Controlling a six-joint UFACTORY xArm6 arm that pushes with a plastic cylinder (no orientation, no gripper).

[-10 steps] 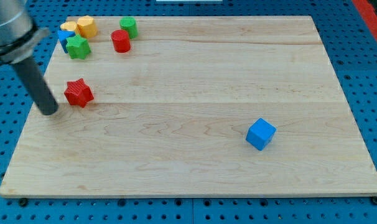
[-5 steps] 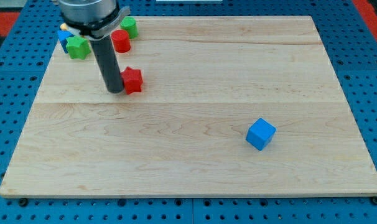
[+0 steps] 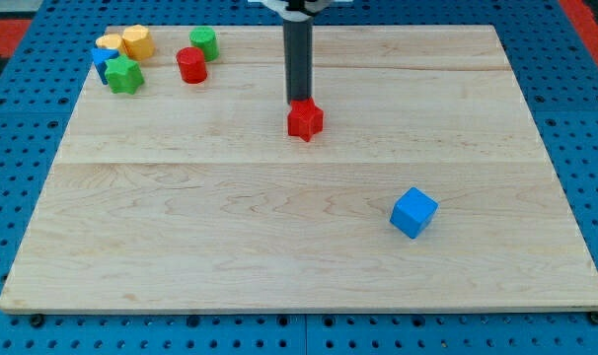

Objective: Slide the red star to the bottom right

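My tip (image 3: pixel 299 102) sits right at the top edge of the red star (image 3: pixel 305 120), touching it or nearly so, on the side facing the table's top edge; the rod (image 3: pixel 298 59) runs straight up from there and out past the view's top. It's a bare rod, no jaws, so it grasps nothing, it just rests against the star. Red star is around the middle of the wooden tabletop (image 3: pixel 279 237), a bit toward the top edge, well apart from the bottom right corner. Blue cube (image 3: pixel 413 212) lies lower and to the view's right of the star, well apart from it, in the bottom right part of the board but not at the corner. The rest is clustered near the top left corner: red cylinder (image 3: pixel 190 65), green cylinder (image 3: pixel 203 42) just beside it toward the top edge, green star (image 3: pixel 124 74) near the left edge, a blue block (image 3: pixel 101 61) mostly hidden behind the green star, shape unclear, and two yellow blocks, one yellow hexagon-like block (image 3: pixel 137 41) and one flatter yellow block (image 3: pixel 110 42) touching it on its left. Blue pegboard surface (image 3: pixel 23 118) surrounds the board.
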